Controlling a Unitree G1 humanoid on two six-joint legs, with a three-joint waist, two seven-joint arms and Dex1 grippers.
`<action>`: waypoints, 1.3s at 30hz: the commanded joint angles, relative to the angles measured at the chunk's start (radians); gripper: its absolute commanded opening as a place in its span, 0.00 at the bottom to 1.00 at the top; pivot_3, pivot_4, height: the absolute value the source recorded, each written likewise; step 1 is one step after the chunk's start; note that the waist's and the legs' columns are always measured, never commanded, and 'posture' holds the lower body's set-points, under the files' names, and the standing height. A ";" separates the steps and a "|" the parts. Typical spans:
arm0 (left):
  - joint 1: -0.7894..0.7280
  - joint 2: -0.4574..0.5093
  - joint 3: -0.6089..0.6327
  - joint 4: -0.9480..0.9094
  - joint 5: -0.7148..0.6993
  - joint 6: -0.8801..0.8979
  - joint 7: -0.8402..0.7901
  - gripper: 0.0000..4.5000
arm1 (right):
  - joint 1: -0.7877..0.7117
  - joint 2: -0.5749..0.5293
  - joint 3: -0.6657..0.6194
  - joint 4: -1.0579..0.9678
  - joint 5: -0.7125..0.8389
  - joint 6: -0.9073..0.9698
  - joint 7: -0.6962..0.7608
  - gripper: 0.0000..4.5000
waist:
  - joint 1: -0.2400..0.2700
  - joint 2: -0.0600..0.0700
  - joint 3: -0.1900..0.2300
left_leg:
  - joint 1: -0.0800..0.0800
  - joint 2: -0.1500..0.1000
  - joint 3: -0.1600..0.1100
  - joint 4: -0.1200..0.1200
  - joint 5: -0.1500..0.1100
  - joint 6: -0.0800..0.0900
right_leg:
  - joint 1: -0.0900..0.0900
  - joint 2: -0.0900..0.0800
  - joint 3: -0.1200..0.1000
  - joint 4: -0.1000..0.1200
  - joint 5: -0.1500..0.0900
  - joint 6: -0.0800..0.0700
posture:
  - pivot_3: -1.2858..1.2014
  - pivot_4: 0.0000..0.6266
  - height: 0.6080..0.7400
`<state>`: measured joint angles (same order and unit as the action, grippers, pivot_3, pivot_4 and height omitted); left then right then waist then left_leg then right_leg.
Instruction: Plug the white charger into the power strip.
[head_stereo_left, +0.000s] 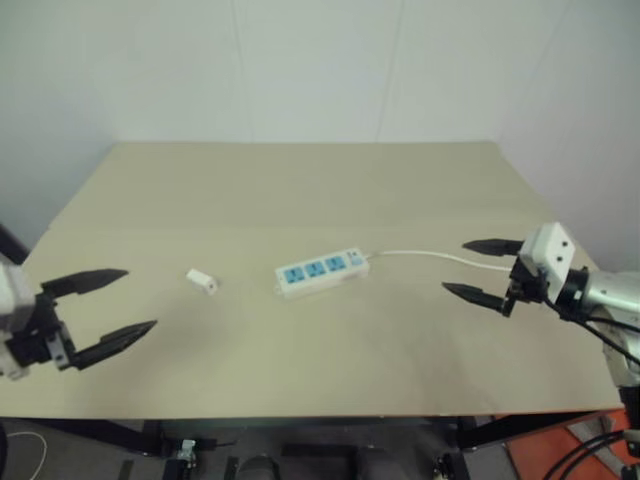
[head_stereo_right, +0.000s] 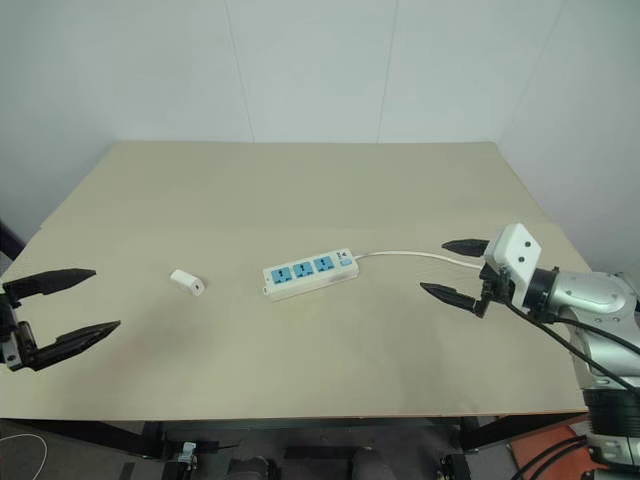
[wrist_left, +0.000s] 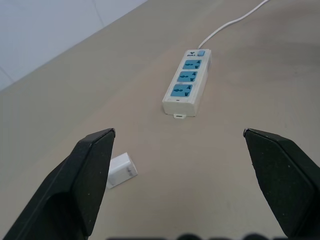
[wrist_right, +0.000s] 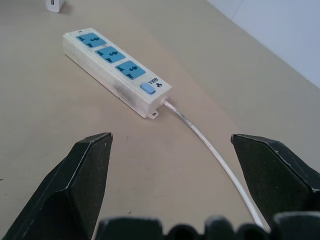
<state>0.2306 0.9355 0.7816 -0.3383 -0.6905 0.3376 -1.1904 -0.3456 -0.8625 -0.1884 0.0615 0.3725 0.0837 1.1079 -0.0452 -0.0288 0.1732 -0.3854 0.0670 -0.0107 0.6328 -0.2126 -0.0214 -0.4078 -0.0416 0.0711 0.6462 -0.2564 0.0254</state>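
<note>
The white charger (head_stereo_left: 203, 281) lies on its side on the tan table (head_stereo_left: 300, 190), left of centre. The power strip (head_stereo_left: 322, 272) rests flat at the middle with three blue sockets facing up, and its thin cord (head_stereo_left: 440, 258) trails off to the right. My left gripper (head_stereo_left: 112, 305) hovers open at the table's left front, well apart from the charger. My right gripper (head_stereo_left: 480, 270) is open at the right, above the cord. In the left wrist view the charger (wrist_left: 121, 170) sits beside one finger, with the strip (wrist_left: 188, 83) beyond.
A white wall stands behind the table's far edge. Bare tabletop surrounds the strip and charger on all sides. The front edge of the table runs just below both grippers.
</note>
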 joint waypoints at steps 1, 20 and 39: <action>-0.015 0.017 -0.001 -0.014 0.003 0.001 0.009 1.00 | -0.001 -0.027 -0.038 -0.038 0.013 0.015 -0.008 0.99 | 0.000 0.000 0.000 | 0.000 0.000 0.000 0.000 0.000 0.000 | 0.000 0.000 0.000 0.000 0.000 0.000 | 0.52 0.24 1.00; -0.038 0.006 -0.016 -0.015 0.015 -0.006 0.017 1.00 | 0.004 -0.024 -0.024 -0.041 -0.005 0.019 -0.038 0.99 | 0.000 0.000 0.000 | 0.000 0.000 0.000 0.000 0.000 0.000 | 0.000 0.000 0.000 0.000 0.000 0.000 | 0.52 0.24 1.00; -0.309 -0.089 -0.341 -0.015 0.050 -0.039 0.160 1.00 | -0.221 0.294 0.217 0.186 -0.247 0.015 -0.322 0.99 | 0.001 0.000 0.000 | -0.001 0.000 0.000 0.000 0.000 0.000 | 0.000 0.000 0.001 0.001 0.004 -0.005 | 0.52 0.24 1.00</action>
<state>-0.0575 0.8502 0.4500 -0.3476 -0.6478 0.3249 -1.0414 -0.5379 -0.5688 0.0330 0.2482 0.1374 0.1010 0.8139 -0.0439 -0.0290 0.1731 -0.3864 0.0667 -0.0103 0.6333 -0.2125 -0.0214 -0.4079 -0.0413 0.0717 0.6470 -0.2516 0.0192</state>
